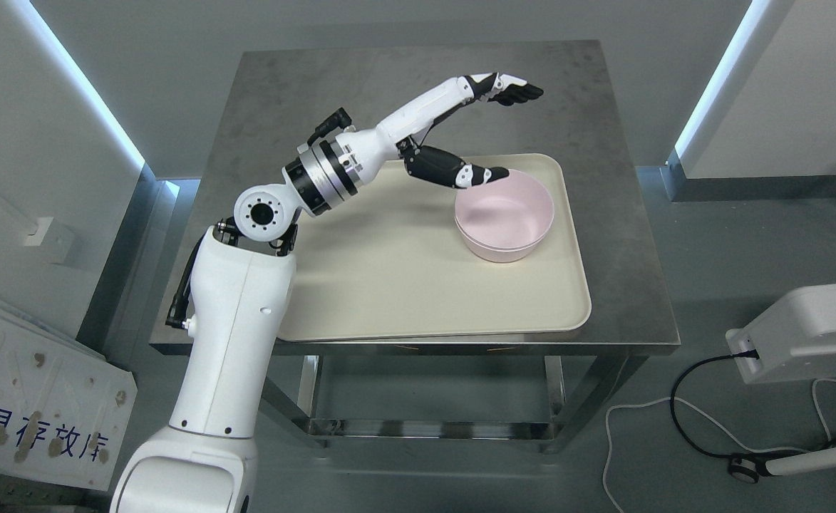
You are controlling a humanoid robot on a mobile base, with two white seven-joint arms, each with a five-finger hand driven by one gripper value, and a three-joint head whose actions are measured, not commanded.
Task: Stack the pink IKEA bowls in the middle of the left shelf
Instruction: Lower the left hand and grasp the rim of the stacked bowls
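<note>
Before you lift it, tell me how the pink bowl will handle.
The pink bowl looks like rigid, thin-walled plastic, so probably light and stiff. Its smooth rim may slip under the left robot hand. Its wide, low shape on the tray should resist tipping.

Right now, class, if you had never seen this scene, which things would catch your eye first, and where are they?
The white left arm, reaching in from the lower left, stands out first: its open left hand is spread above the grey metal table, thumb at the bowl's rim. Next is the pale pink round bowl, upright at the right of the cream rectangular tray. Whether it is one bowl or a nested stack is unclear.
</note>
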